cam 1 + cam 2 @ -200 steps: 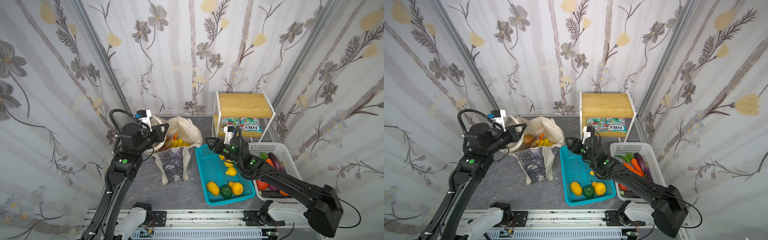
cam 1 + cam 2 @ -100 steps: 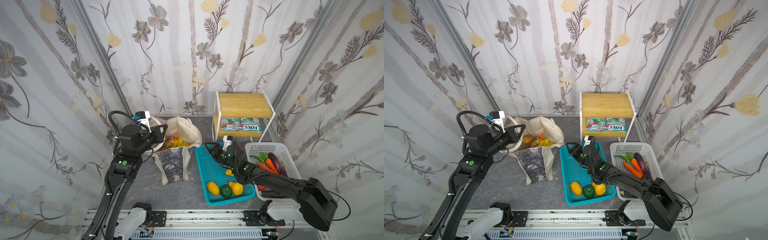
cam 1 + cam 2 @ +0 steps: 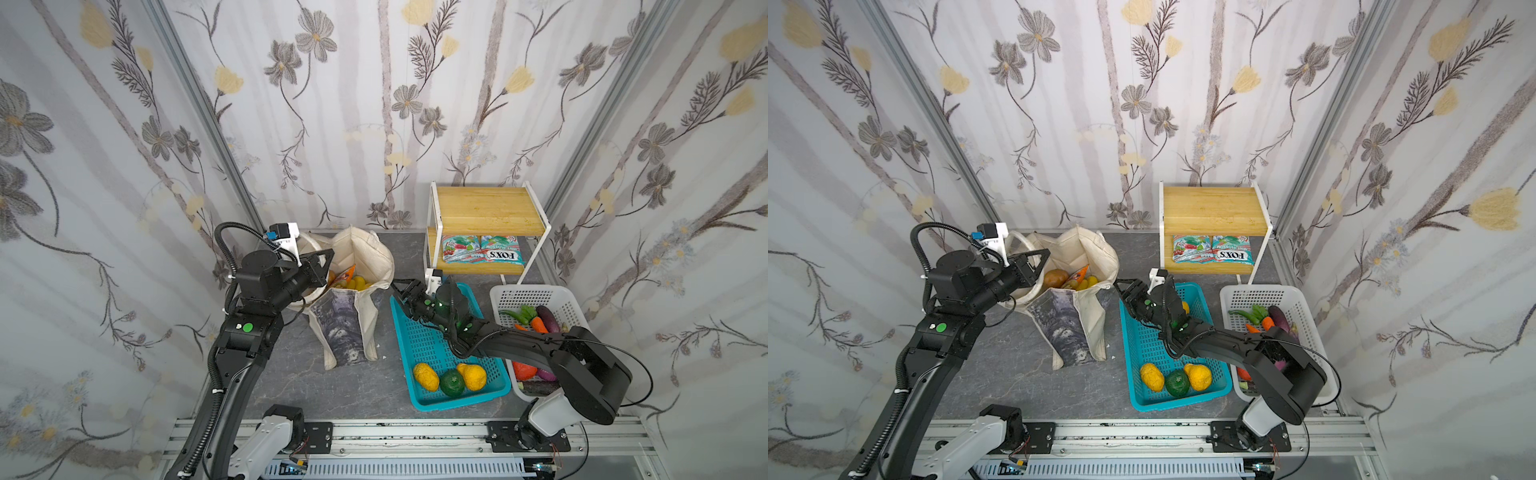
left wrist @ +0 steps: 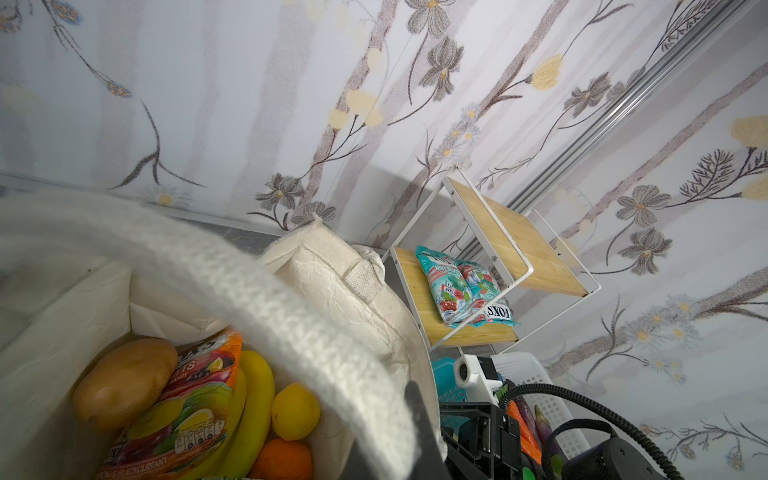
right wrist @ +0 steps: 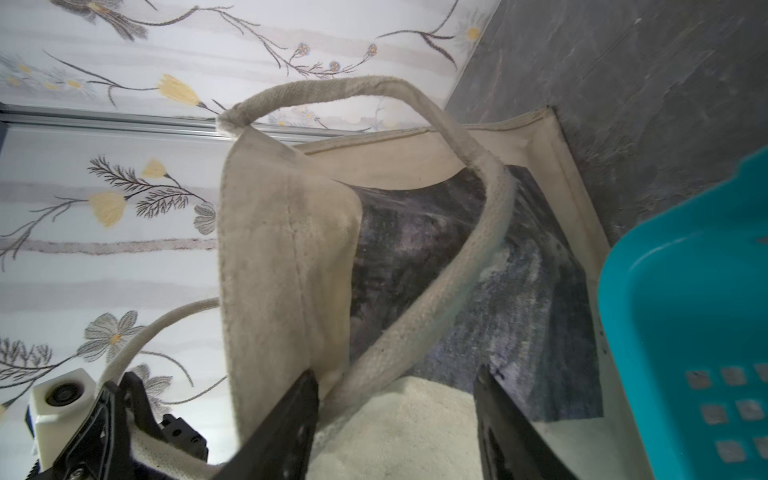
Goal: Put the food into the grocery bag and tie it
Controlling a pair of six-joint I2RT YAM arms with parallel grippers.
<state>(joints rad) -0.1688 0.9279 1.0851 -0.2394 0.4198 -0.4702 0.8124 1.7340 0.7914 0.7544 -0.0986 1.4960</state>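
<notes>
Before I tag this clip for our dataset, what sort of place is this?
Probably a staged grocery-packing booth for robot trials: floral wallpaper panels, a filled canvas tote, a teal produce basket.

A blurred strap (image 4: 266, 307) crosses the left wrist view and hides the tips of the left claw (image 3: 326, 268). The orange (image 4: 282, 461) is cut off by that picture's edge.

Robot test cell dressed as a home corner, floral wallpaper panels (image 3: 374, 83), aluminium base rail (image 3: 415, 434), small wooden shelf (image 3: 486, 203)

"FOX'S" on teal shelf packet (image 3: 500, 254)
</notes>
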